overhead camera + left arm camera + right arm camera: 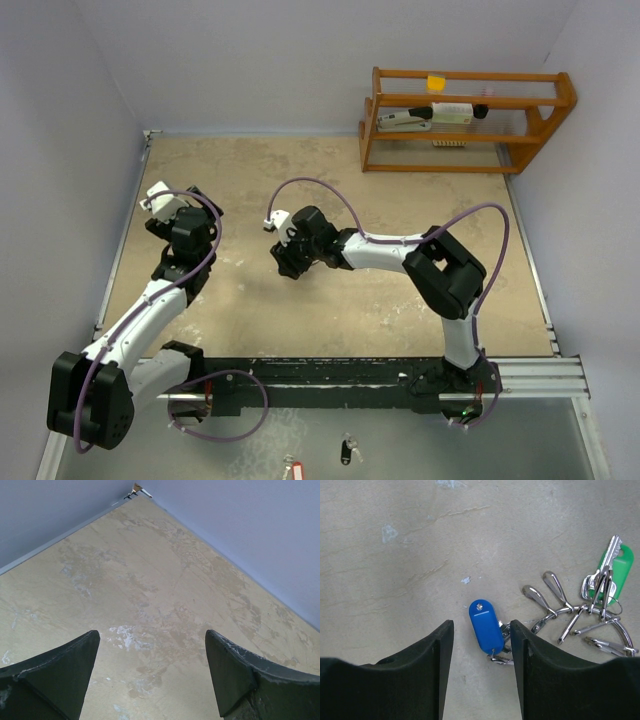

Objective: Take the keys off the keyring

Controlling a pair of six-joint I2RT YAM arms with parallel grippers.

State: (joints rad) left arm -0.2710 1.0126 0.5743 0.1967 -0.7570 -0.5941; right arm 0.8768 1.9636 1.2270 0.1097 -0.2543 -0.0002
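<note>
In the right wrist view a key with a blue plastic head [486, 627] lies on the table between the fingers of my right gripper [481, 625], which is open and low over it. The blue key hangs on small silver rings. To its right lies the keyring [580, 611], a thin wire ring with several silver clips, and a key with a green plastic head [615, 577] on it. In the top view my right gripper [290, 262] hides these. My left gripper [152, 635] is open and empty over bare table at the left [172, 215].
A wooden rack [465, 120] with small items stands at the back right. A black-tagged key [347, 450] and a red-tagged key [292, 468] lie in front of the arm bases. Walls close the table at the left, back and right.
</note>
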